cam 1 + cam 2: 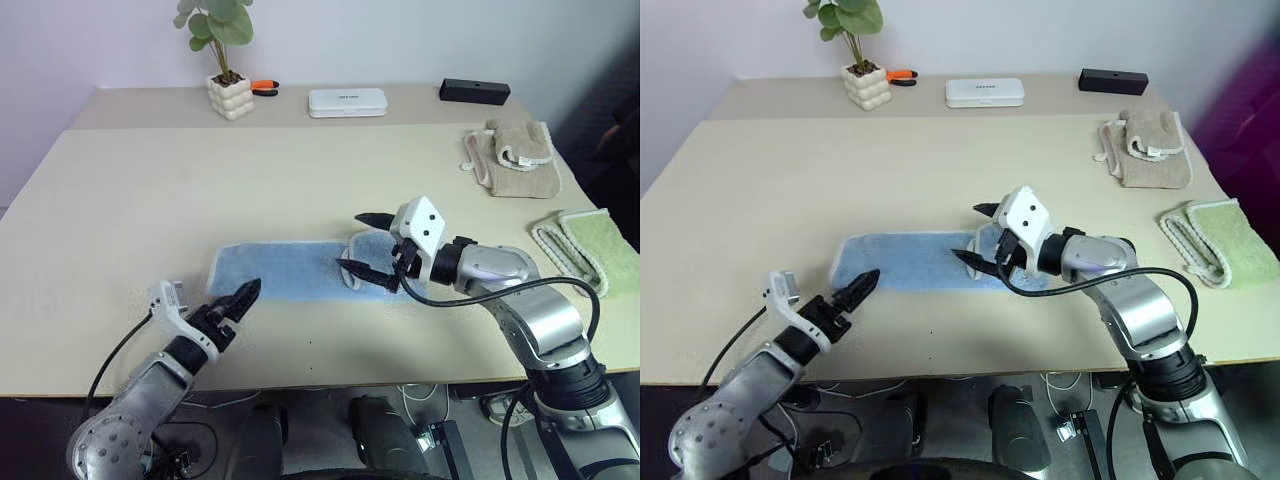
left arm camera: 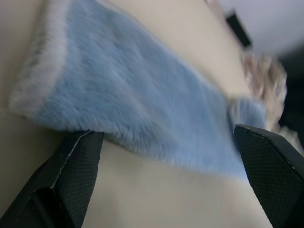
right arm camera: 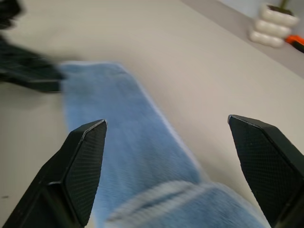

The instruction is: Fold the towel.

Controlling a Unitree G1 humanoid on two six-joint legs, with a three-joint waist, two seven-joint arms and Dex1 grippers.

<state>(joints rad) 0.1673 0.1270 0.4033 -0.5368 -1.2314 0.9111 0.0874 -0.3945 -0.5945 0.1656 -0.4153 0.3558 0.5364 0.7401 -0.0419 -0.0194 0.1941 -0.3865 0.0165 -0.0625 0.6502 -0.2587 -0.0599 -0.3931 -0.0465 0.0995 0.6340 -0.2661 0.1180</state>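
The light blue towel (image 1: 290, 270) lies flat as a long strip across the near middle of the table (image 1: 150, 200), its white-edged right end bunched up into a small fold (image 1: 362, 250). My right gripper (image 1: 358, 242) hovers open just over that folded end, pointing left along the strip, with nothing between its fingers; the right wrist view shows the towel (image 3: 118, 142) running away under it. My left gripper (image 1: 245, 297) is open at the towel's near left corner, just off the cloth, and the left wrist view shows the towel's edge (image 2: 142, 95) close ahead of its fingers.
A beige cloth (image 1: 515, 158) and a light green cloth (image 1: 590, 250) lie at the table's right side. Along the back stand a potted plant (image 1: 230, 95), an orange-handled tool (image 1: 265, 87), a white case (image 1: 347, 102) and a black box (image 1: 474, 91).
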